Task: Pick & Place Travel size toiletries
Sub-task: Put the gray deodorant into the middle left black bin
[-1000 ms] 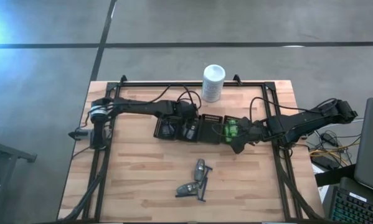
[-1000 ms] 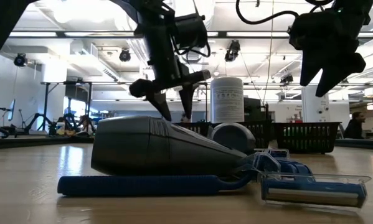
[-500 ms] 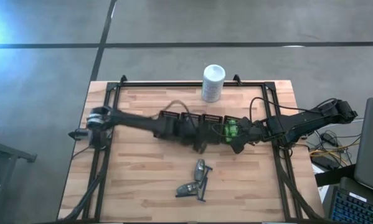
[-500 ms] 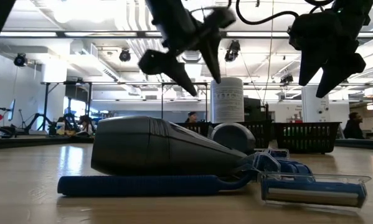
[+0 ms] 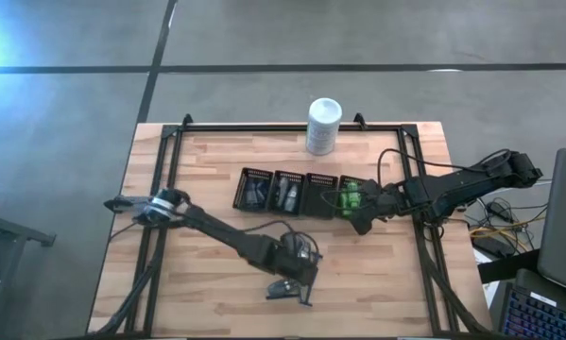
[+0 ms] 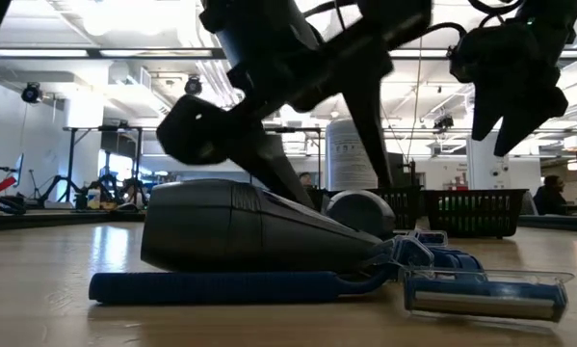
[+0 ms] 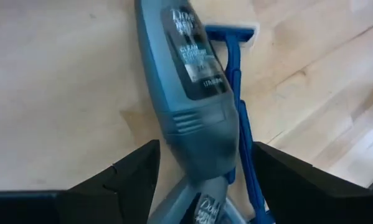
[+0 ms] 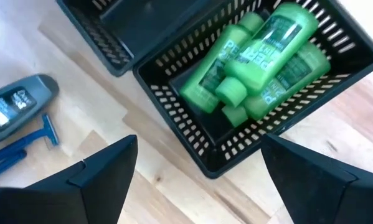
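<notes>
A grey-silver tube (image 7: 189,93) is seen lying on the table's near middle, its long axis running straight between the spread fingers of the nearer left gripper (image 7: 202,168), poised directly above.

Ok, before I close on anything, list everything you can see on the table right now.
black mesh baskets: four, black, side by side, mid-table
green bottles: at least three, bright green, in the end basket nearest the right arm
tubes in basket: count unclear, grey, in the second basket from the left
loose tubes: two, grey, on the wood in front of the baskets
razors: two, blue, lying against the loose tubes
white canister: one, white, at the table's back edge
table: one, light wood
left gripper: jaws open, straddling one loose tube
right gripper: jaws open and empty, hovering at the green bottles' basket
</notes>
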You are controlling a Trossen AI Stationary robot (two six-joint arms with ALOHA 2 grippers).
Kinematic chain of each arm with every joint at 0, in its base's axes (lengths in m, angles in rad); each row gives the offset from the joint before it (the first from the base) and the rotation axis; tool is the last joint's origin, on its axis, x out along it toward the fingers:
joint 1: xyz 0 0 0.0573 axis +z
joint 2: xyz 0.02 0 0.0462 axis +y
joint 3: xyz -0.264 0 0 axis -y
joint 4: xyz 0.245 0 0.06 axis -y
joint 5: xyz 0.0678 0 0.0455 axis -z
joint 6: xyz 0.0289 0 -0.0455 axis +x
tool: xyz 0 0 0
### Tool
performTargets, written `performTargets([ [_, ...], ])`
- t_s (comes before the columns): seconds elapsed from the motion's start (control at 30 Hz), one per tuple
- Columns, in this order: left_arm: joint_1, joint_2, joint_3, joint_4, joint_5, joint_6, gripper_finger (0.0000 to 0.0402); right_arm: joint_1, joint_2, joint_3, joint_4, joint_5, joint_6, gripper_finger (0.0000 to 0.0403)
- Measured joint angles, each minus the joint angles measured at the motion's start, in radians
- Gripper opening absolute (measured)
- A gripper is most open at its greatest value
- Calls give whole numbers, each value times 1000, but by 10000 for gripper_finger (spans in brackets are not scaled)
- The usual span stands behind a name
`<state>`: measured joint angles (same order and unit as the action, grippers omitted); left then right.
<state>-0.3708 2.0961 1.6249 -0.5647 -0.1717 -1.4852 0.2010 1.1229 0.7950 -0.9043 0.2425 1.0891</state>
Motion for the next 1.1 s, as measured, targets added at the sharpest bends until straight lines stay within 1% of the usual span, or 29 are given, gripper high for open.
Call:
performTargets([
  [0.17, -6, 28, 41, -21, -9, -34, 257, 20, 0, -2, 1, -9, 4, 328],
  [0.3, -4, 46, 49, -34, -59, -36, 257, 39, 0, -5, 2, -8, 10, 328],
  [0.7, 43, 82, 41, -35, -76, -42, 257, 51, 0, -15, 2, -8, 32, 363],
  [0.9, 59, 83, 33, -35, -88, 47, 256, 51, 0, -15, 2, -6, 24, 356],
  [1.0, 60, 83, 24, -34, -88, 52, 246, 51, 0, -15, 3, -5, -2, 348],
  [1.1, 60, 83, 24, -38, -87, 55, 221, 50, 0, -15, 3, -4, -18, 338],
])
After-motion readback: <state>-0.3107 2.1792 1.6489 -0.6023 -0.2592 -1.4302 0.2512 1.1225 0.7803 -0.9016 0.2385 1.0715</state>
